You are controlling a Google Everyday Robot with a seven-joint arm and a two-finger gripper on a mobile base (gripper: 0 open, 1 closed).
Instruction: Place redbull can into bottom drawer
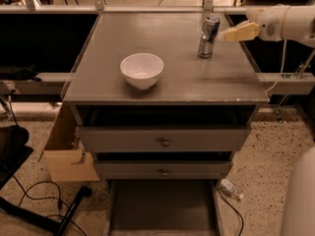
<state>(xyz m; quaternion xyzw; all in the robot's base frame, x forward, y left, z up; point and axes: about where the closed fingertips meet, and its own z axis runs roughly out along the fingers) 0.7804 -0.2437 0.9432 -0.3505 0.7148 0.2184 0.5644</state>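
Observation:
The redbull can (208, 36), slim, silver and blue, stands upright on the grey cabinet top (172, 53) near its back right corner. My gripper (227, 34) comes in from the right at can height, its beige tip just right of the can and very near it. I cannot tell if it touches. The bottom drawer (162, 205) is pulled out at the bottom of the view, its flat grey floor bare.
A white bowl (141, 70) sits on the cabinet top, left of centre. Two upper drawers with brass knobs (164, 141) stand slightly open. A cardboard box (64, 151) leans at the cabinet's left. A small clear bottle (230, 189) and cables lie on the floor.

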